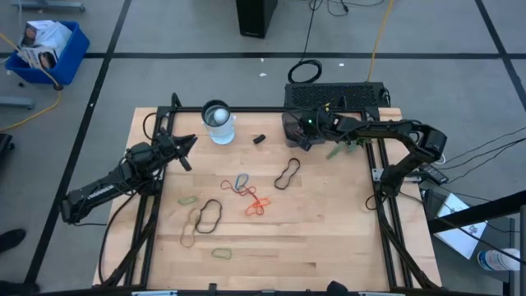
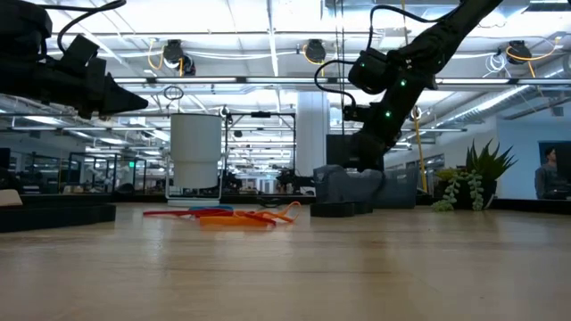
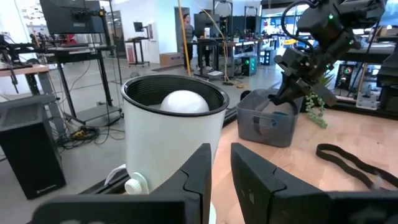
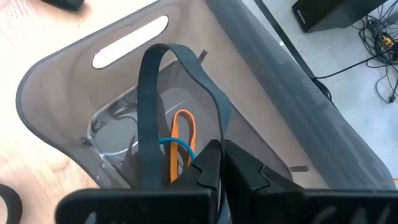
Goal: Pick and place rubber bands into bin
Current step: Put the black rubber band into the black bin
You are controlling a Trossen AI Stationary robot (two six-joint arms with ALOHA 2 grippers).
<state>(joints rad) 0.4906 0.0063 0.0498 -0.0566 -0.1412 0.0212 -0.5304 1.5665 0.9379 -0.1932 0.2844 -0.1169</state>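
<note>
Over the bin: right claw [image 4: 214, 163] pressed together, pinching a wide black rubber band [image 4: 151, 118] that loops up above the smoky-grey bin [image 4: 56, 81].
Bin: at the counter's [image 1: 329, 238] far edge; orange and blue bands lie inside.
Left claw [image 1: 186, 146]: hovering near the white cup [image 1: 219, 122], fingers slightly apart, holding nothing.
Loose rubber bands [image 1: 246, 196]: scattered mid-counter, black, orange, blue, tan, green.
</note>
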